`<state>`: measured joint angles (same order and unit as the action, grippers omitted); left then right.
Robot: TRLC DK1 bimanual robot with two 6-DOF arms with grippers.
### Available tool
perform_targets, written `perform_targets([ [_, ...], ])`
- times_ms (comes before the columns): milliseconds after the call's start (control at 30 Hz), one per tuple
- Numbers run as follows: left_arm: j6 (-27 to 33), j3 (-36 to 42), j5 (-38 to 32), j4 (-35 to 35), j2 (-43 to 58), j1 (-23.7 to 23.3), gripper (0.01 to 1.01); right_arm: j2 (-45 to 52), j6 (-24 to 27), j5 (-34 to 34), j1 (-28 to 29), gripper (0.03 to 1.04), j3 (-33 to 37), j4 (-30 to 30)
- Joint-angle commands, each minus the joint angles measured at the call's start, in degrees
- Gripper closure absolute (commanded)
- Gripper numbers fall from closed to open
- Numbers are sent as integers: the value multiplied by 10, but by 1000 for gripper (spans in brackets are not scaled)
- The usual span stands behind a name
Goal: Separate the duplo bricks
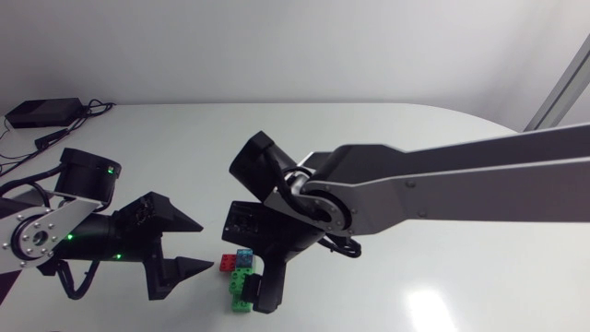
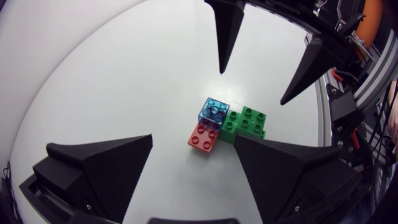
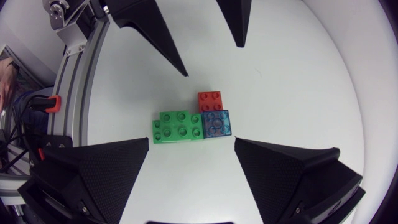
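Our left gripper (image 1: 206,244) and right gripper (image 2: 252,88) both gape. Bricks look light, rigid, slick; we'd pinch green brick (image 2: 247,122) and red brick (image 2: 203,138) by flat sidewalls.

From above, your right gripper (image 2: 252,87) covers the right side of the green brick (image 1: 240,288). The red brick (image 1: 226,264) shows only as a small patch beside the blue brick (image 1: 244,257). You cannot tell from any view how the bricks lock together. Both arms run off the side edges. The left gripper (image 1: 206,244) and the right gripper each lose their finger bases past the edge of their own wrist view.
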<state>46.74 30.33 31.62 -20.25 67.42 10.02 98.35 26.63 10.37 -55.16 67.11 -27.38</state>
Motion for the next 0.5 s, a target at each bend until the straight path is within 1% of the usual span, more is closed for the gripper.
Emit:
perform_targets([
  [0, 20, -12, 11, -5, 10, -10, 113, 25, -3, 11, -9, 70, 15, -25],
  [100, 22, -9, 18, -8, 10, -18, 113, 34, -8, 19, -14, 72, 27, -44],
  [200, 23, -4, 24, -13, 10, -22, 113, 40, -13, 19, -21, 77, 32, -46],
  [267, 23, -2, 25, -14, 10, -22, 113, 47, -16, 18, -23, 102, 38, -49],
  [467, 24, 1, 27, -20, 10, -23, 115, 69, -24, 9, -32, 103, 54, -49],
])
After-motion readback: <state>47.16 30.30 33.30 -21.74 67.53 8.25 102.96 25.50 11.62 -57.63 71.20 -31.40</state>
